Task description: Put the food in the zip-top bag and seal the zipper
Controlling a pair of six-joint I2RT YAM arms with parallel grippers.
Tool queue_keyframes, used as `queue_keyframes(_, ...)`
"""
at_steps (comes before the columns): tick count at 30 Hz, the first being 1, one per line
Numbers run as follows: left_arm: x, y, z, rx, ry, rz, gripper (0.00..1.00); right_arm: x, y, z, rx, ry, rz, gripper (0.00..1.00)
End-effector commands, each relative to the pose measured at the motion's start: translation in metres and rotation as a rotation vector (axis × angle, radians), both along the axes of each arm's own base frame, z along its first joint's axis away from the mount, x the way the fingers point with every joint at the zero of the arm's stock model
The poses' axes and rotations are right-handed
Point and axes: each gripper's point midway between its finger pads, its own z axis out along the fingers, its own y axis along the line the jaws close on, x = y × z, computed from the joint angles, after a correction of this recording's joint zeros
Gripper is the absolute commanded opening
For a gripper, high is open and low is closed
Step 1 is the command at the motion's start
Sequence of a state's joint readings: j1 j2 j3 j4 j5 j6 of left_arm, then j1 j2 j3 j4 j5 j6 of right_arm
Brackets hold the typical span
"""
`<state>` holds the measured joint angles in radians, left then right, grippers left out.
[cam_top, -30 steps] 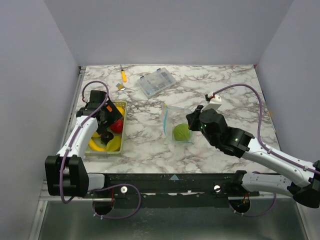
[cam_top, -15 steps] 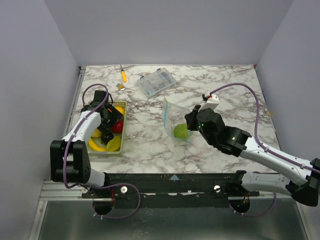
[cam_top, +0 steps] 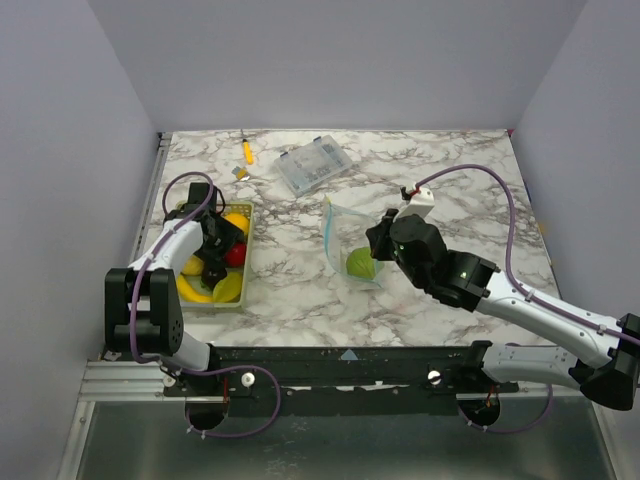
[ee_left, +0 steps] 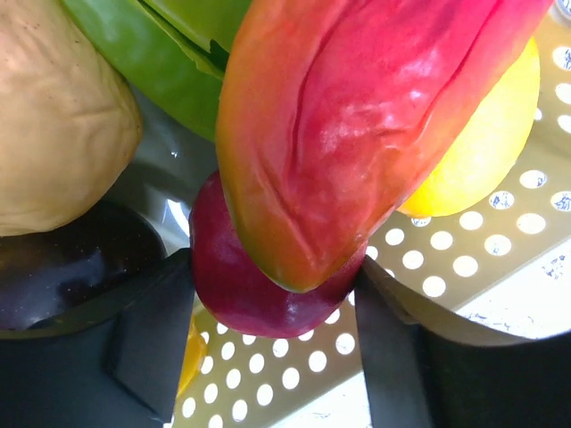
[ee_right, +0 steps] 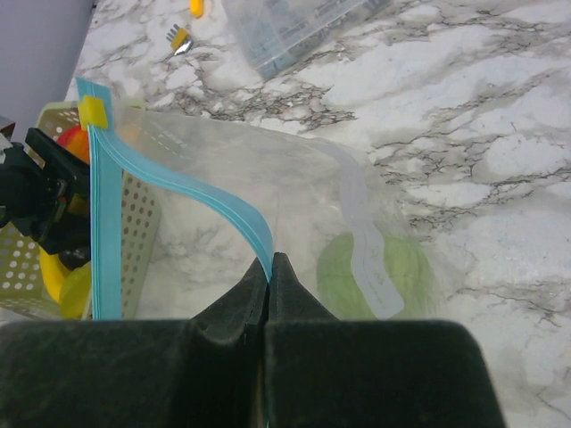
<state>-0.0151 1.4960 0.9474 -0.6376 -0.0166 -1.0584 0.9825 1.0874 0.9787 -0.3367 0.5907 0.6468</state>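
The zip-top bag (cam_top: 345, 240) stands open mid-table with one green food (cam_top: 360, 264) inside; the green food also shows in the right wrist view (ee_right: 375, 276). My right gripper (cam_top: 378, 238) is shut on the light blue zipper (ee_right: 178, 192) and holds that edge up (ee_right: 269, 263). The other food lies in a perforated basket (cam_top: 248, 285) at the left. My left gripper (cam_top: 216, 254) is down in it. Its fingers (ee_left: 152, 339) press both sides of a dark red fruit (ee_left: 259, 294), under a red-orange pepper (ee_left: 357, 116) and beside a yellow fruit (ee_left: 482, 143).
A rigid clear compartment box (cam_top: 313, 166) and a small orange-handled tool (cam_top: 247, 151) lie at the back of the marble table. Green (ee_left: 152, 62) and tan (ee_left: 53, 116) toy foods crowd the left gripper. The side walls stand close to both table edges.
My left gripper has moved nearer and lower into the basket, among the food. My right gripper has barely moved, still holding the bag's edge.
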Motion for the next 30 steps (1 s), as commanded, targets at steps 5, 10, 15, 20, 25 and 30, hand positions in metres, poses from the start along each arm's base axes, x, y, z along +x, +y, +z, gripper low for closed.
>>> queue_keyframes(5, -0.014, 0.018, 0.043, 0.096, -0.131, -0.004, 0.44, 0.002, 0.015, 0.01, 0.043, 0.003, 0.028, 0.01)
queue_keyframes(10, -0.029, 0.004, 0.09, 0.112, -0.321, -0.115, 0.32, 0.002, 0.018, 0.01, 0.057, -0.006, 0.038, 0.01)
queue_keyframes(15, -0.045, -0.055, 0.153, 0.053, -0.584, -0.446, 0.18, 0.002, 0.018, 0.009, 0.055, 0.002, 0.037, 0.01)
queue_keyframes(20, -0.081, -0.135, 0.227, -0.131, -0.943, -0.875, 0.15, 0.004, 0.018, 0.011, 0.051, -0.004, 0.031, 0.01)
queue_keyframes(25, -0.125, -0.185, 0.283, -0.273, -1.282, -1.175, 0.12, 0.003, 0.022, 0.012, 0.055, -0.001, 0.044, 0.01)
queue_keyframes(30, -0.14, -0.215, 0.303, -0.242, -1.383, -1.334, 0.1, 0.003, 0.023, 0.015, 0.06, -0.001, 0.049, 0.01)
